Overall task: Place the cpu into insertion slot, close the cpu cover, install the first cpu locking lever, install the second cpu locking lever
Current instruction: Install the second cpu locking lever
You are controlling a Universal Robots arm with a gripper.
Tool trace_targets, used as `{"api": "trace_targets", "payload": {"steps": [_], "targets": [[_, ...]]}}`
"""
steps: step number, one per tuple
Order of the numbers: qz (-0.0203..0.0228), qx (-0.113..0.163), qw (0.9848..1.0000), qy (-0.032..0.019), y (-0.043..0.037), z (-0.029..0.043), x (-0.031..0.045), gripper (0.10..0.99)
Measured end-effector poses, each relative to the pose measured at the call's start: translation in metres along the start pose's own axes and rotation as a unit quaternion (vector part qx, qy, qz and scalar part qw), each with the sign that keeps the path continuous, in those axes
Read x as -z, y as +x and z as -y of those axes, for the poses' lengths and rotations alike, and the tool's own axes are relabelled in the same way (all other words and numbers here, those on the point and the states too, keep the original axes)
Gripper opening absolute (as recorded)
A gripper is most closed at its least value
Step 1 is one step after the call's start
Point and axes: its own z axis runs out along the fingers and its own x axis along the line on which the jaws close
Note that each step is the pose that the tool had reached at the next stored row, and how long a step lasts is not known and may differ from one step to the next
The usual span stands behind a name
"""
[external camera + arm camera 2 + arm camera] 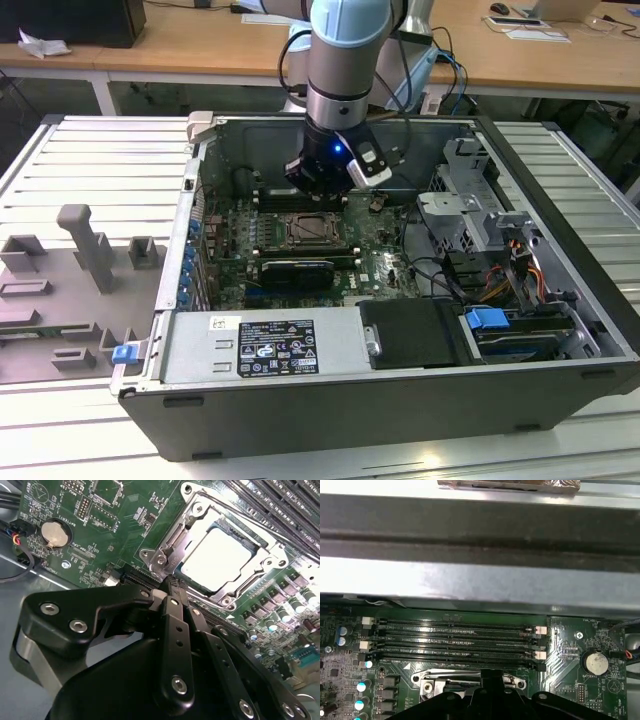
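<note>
One arm works inside an open computer case [400,400] lying on its side on a ribbed metal bench [90,160]. In the exterior view, nearest the camera, a labelled power supply [265,345] runs along the case's front wall, with a blue drive latch [487,320] toward the exterior view's right. To the exterior view's left of the case, a grey fixture [85,250] with upright blocks sits on the bench. Beyond the power supply lies the green motherboard [375,265], carrying a black graphics card [292,272] and, just past it, the insertion slot [312,232]. The gripper [322,190] hangs just above the far edge of the slot, under the grey arm [345,50]; a wooden desk [200,45] stands behind.

In the second wrist view the jaws [172,587] appear clenched together with nothing between them, their tips right at the edge of the socket. The cpu [216,565] sits in the insertion slot, its pale top showing through the cut-out of the cpu cover [197,517], which lies flat over it. Whether the locking levers are latched I cannot tell. A round coin battery [54,534] sits well apart on the board.

In the first wrist view, beyond the socket frame, the long memory slots [455,640] run beside the case wall [480,585].
</note>
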Motion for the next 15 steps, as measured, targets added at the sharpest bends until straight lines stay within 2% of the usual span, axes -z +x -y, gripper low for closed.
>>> {"api": "trace_targets", "payload": {"steps": [3,4,5,9,15], "targets": [[-0.0001,0.000,1.0000,0.0001,0.0002,0.0037,0.0014,0.106],[0.0000,0.000,1.0000,0.0000,0.0001,0.0019,0.0152,0.106],[0.0000,0.000,1.0000,-0.0001,0.0001,0.0018,0.0199,0.106],[0.0000,0.000,1.0000,0.0000,0.0003,0.0055,0.0204,0.106],[0.0000,0.000,1.0000,0.0000,0.0008,0.0152,0.0216,0.106]]}}
